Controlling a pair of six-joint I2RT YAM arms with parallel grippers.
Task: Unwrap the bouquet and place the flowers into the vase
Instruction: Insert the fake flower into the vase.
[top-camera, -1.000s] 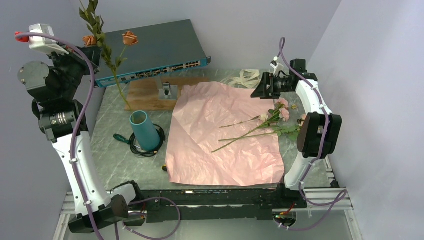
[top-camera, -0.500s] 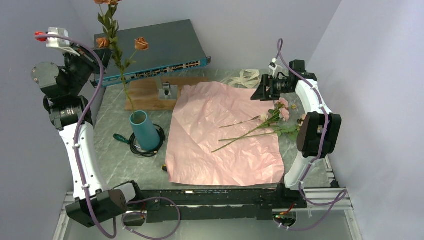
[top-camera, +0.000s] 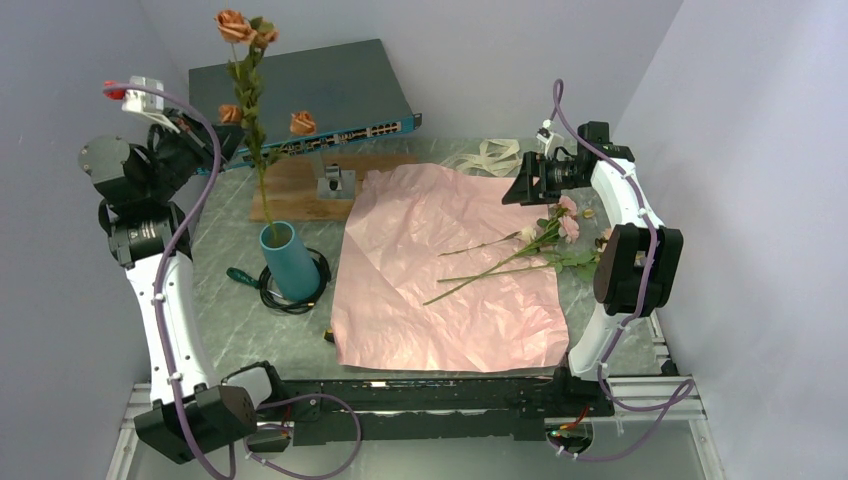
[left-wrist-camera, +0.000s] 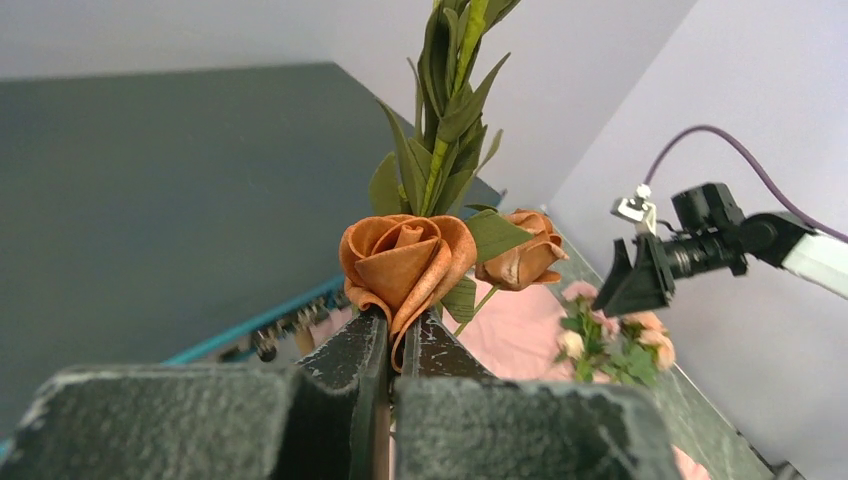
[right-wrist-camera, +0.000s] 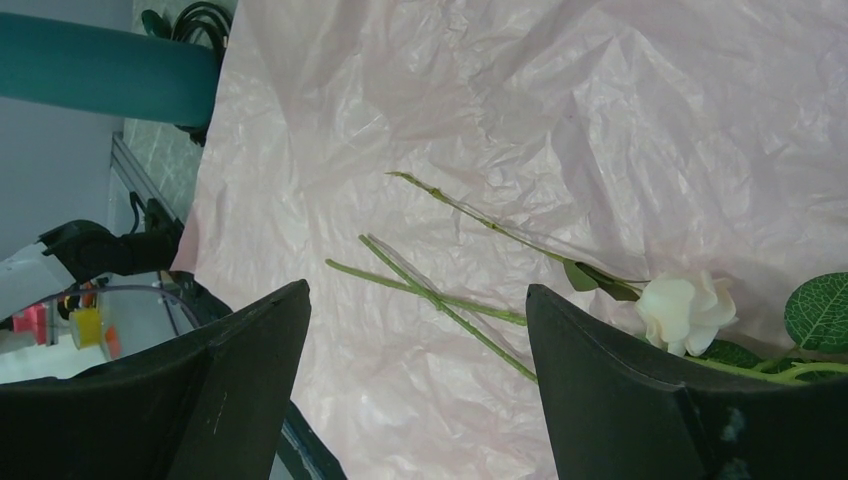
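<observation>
My left gripper (top-camera: 216, 141) is shut on a branch of rust-brown roses (top-camera: 236, 24), pinching it just under one bloom (left-wrist-camera: 405, 255), jaws nearly touching (left-wrist-camera: 400, 338). The branch stands almost upright and its stem's lower end meets the mouth of the teal vase (top-camera: 291, 262). The bouquet lies undone: its pink paper (top-camera: 450, 275) is spread flat, with pink and cream flowers (top-camera: 548, 238) loose on its right side. My right gripper (top-camera: 524, 182) hovers open above those flowers; between its jaws (right-wrist-camera: 415, 290) show green stems (right-wrist-camera: 440, 300), with a cream rose (right-wrist-camera: 686, 310) to the right.
A black cable coil (top-camera: 312, 292) lies round the vase's foot. Behind it are a wooden board (top-camera: 295, 190) with a small metal block (top-camera: 333, 181) and a grey network switch (top-camera: 310, 95). The cream ribbon (top-camera: 490, 155) lies at the back near the right arm.
My left arm has swung right and tipped the rose branch from a left lean to nearly upright, bringing the stem's end to the vase mouth. The right arm has not moved.
</observation>
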